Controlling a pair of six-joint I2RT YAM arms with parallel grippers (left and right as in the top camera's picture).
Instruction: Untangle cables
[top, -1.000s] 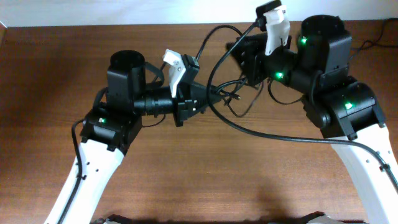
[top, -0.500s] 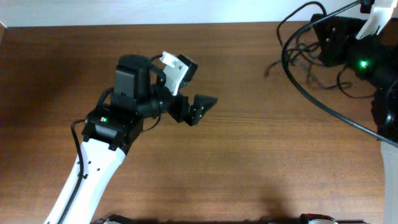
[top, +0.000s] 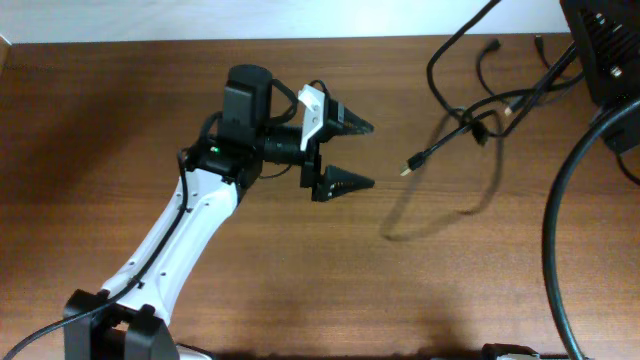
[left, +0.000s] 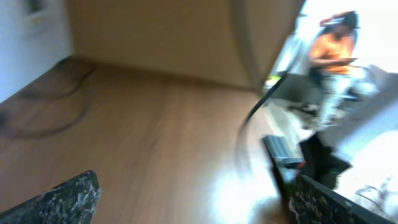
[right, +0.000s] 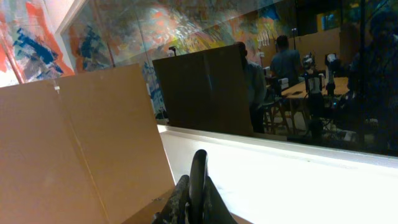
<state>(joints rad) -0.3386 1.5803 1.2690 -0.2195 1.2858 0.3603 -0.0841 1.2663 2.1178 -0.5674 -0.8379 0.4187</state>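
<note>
The cables (top: 470, 120) hang as thin black strands at the upper right of the overhead view, lifted off the wooden table (top: 120, 120). One gold-tipped plug (top: 408, 168) dangles lowest. My left gripper (top: 352, 154) is open left of that plug, with nothing between its fingers; its wrist view is blurred and shows the left gripper (left: 193, 208) with both pads wide apart. My right gripper (right: 198, 186) points about level and is shut on a black cable loop (right: 198, 163). In the overhead view only part of the right arm (top: 605, 50) shows, at the top right corner.
A thick black arm cable (top: 556, 230) curves down the right side of the overhead view. The strands cast a looping shadow (top: 440, 215) on the wood. A white wall (right: 81, 143) stands at the table's back.
My left gripper opened and let go of the cables, and still faces right. The right arm pulled the cables up and to the right, mostly out of the overhead view.
</note>
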